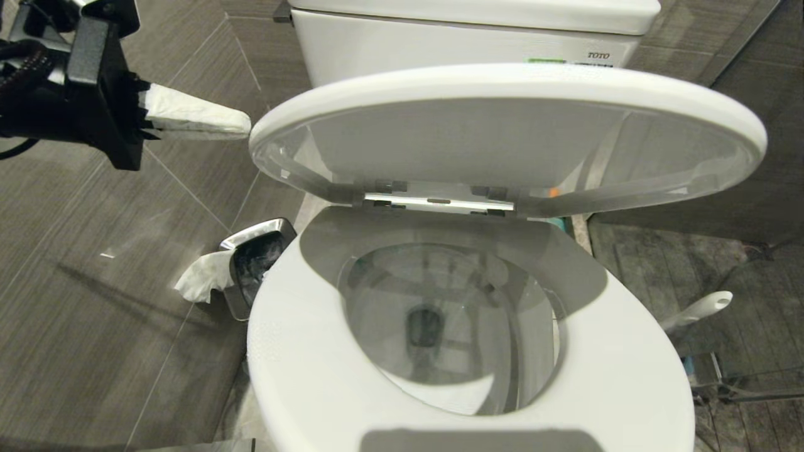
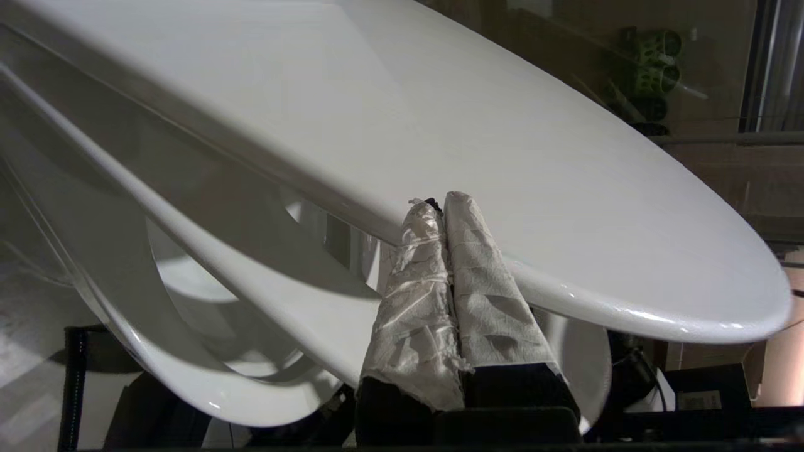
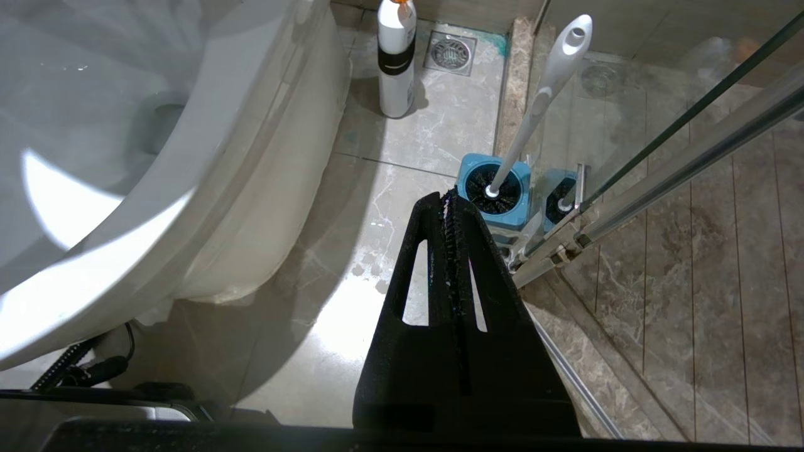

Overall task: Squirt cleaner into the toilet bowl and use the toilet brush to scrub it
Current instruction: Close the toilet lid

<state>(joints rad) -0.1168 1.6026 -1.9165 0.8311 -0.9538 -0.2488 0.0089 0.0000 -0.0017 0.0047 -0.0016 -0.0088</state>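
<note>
Standing in its blue holder on the floor right of the bowl (image 1: pixel 440 326), the brush (image 3: pixel 540 94) leaned its long white handle up and away, tip topmost. A white bottle (image 3: pixel 396 59) stood on the floor beyond it, label unreadable. Just near of the holder hung the right pincer (image 3: pixel 449 201), closed and empty, so the right arm was the nearer. The left pincer (image 1: pixel 242 122), closed with paper-wrapped fingers, hovered at the raised lid's (image 1: pixel 502 119) left edge. "TOTO" was printed on the tank (image 1: pixel 440 50).
</note>
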